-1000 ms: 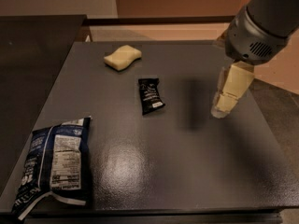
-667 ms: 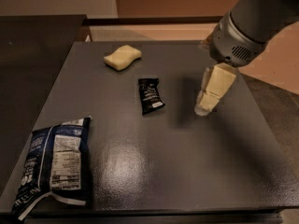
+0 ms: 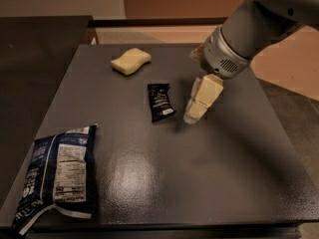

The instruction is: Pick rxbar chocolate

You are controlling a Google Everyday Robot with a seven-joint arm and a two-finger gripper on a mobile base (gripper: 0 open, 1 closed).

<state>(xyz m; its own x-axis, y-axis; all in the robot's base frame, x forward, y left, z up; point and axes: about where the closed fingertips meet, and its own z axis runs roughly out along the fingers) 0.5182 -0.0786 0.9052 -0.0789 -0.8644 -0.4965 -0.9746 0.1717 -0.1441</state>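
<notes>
Near the middle of the matte grey table point(image 3: 209, 183) lies the rxbar chocolate point(image 3: 160, 101), a flat black wrapper with a white patch at its 5 o'clock end; its print is too small to read. At the bar's 3 o'clock, just beside it and apart, the cream, blocky gripper point(image 3: 192, 116) points down close to the tabletop; whether it is wide or narrow cannot be told. Its rounded grey arm point(image 3: 249, 29) is cut off at the upper right. A pale yellow sponge point(image 3: 130, 61) sits at 11 o'clock, and a crinkled blue-and-white chip bag point(image 3: 57, 176) at 7 o'clock.
</notes>
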